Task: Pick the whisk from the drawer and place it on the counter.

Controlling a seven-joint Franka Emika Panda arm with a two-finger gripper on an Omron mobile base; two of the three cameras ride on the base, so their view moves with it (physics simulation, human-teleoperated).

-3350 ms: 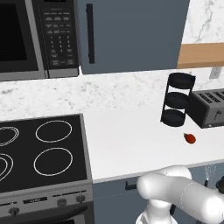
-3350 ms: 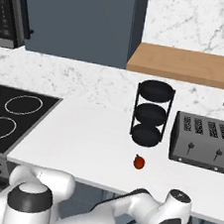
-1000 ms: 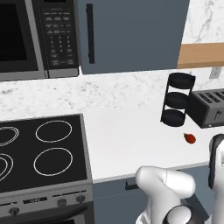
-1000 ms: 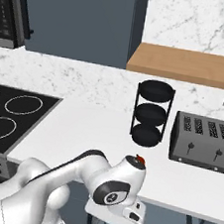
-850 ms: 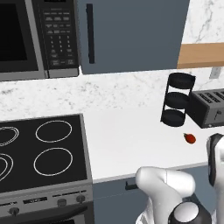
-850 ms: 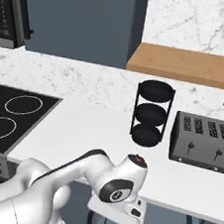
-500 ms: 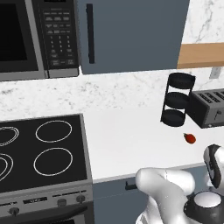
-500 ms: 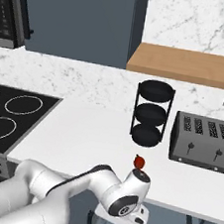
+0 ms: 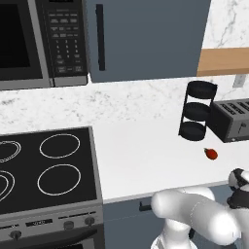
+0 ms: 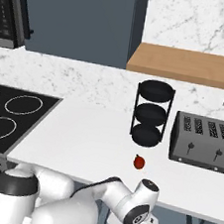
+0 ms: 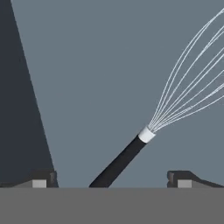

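The whisk (image 11: 131,151) lies on the grey floor of the drawer (image 11: 100,65), its black handle running from bottom centre up to a white collar, its pale wire head (image 11: 188,83) fanning to the upper right. My gripper (image 11: 111,180) hangs over it, open, with one fingertip (image 11: 41,179) left of the handle's end and the other well to its right, neither touching it. In the right base view my hand (image 10: 142,220) is sunk below the front edge of the white counter (image 10: 81,135).
A small red fruit (image 10: 139,162) lies on the counter near its front edge. Behind it stand a black tiered rack (image 10: 152,114) and a toaster (image 10: 203,141). The black stovetop (image 9: 44,170) is on the left, and a dark drawer wall (image 11: 17,87) rises left of the gripper.
The arm has moved down a little over the last second, and the hand has sunk further below the counter's front edge towards the drawer. The fruit, rack and toaster have not moved.
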